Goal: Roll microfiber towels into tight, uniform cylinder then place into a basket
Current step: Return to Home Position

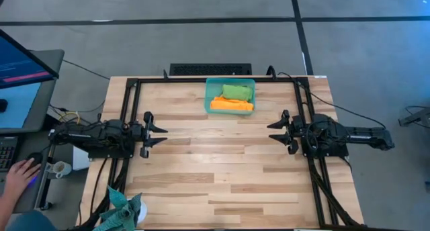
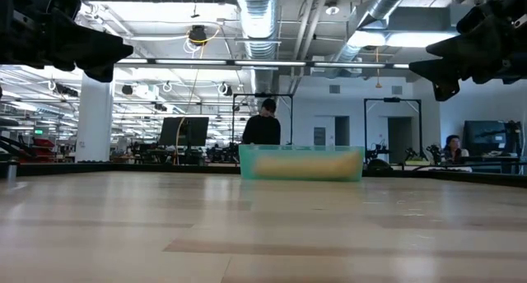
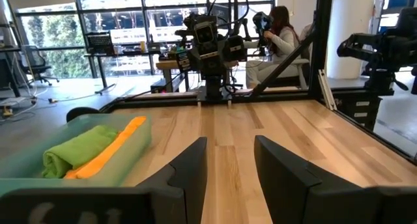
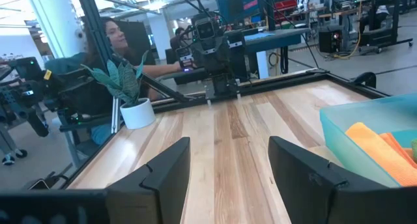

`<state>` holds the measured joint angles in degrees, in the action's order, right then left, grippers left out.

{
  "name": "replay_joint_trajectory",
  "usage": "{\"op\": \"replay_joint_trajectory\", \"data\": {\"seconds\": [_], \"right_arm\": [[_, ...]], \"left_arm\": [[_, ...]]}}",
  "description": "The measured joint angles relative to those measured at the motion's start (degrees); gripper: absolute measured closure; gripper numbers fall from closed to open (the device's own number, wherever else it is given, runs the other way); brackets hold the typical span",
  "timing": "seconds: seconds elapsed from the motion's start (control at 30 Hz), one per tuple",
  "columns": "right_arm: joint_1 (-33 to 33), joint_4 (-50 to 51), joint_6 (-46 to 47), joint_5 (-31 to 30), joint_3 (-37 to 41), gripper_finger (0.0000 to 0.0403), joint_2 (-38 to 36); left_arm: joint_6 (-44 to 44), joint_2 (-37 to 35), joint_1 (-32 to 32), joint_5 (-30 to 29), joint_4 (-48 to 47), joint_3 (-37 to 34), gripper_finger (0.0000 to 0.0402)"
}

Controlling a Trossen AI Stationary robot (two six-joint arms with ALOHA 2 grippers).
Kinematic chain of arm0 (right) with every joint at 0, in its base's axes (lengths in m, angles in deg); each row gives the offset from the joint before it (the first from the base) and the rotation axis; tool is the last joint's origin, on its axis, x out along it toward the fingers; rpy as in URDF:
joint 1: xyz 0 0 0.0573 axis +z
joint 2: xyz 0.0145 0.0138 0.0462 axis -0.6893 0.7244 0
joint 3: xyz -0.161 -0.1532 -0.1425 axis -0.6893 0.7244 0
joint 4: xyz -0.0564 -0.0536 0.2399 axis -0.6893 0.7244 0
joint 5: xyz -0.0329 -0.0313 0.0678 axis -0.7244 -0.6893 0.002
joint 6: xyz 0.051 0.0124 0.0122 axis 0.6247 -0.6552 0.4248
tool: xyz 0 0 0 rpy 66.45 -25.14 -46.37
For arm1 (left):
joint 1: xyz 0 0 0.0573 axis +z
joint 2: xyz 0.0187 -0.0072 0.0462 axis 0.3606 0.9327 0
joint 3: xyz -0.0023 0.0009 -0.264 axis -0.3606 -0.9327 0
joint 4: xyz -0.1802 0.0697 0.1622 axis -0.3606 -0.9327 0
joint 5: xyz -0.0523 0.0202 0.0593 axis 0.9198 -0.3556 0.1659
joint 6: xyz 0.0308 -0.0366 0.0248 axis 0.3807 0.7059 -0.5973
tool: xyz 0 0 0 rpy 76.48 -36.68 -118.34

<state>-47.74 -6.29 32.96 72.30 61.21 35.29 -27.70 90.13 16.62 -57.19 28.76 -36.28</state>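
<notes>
High view first: left gripper (image 1: 161, 135) spread open and empty, hanging above the bare table (image 1: 222, 164) well to the left of the basket (image 1: 230, 80), fingertips aimed inward. Right gripper (image 1: 272, 132) mirrored well to the right of the basket, likewise splayed and holding nothing. Only wood between the two.

Inside the basket: green towel (image 1: 237, 91) rolled up against the far wall, orange towel (image 1: 231, 105) stretched along the near wall and touching the green one. Both sit within the walls, nothing draped over the rim. Orange one looks flatter and looser than the green, though hard to say for sure.

Judging from that, rolling and placing are finished, with only the retreat to rest left, and that seems nearly complete.

To finish well:
- Settle each arm level with its twin, equally far from the basket on either side.
- Hold height, as in the low view, so no finger drags across the wood or clips the basket's wall.
- Leave the fingers apart.
- Ease to a stop rather than snapping.
- Mind the potted plant (image 1: 124, 207), well away from the basket at the near left corner, close under the left arm's cables.
</notes>
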Motion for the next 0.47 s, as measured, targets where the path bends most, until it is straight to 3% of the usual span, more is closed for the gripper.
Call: {"op": "replay_joint_trajectory", "data": {"seconds": [0.47], "right_arm": [[0.0, 0.01, -0.01, 0.0, 0.0, 0.0175, 0.0]], "left_arm": [[0.05, -0.01, 0.0, 0.0, 0.0, 0.0, 0.0284]]}}
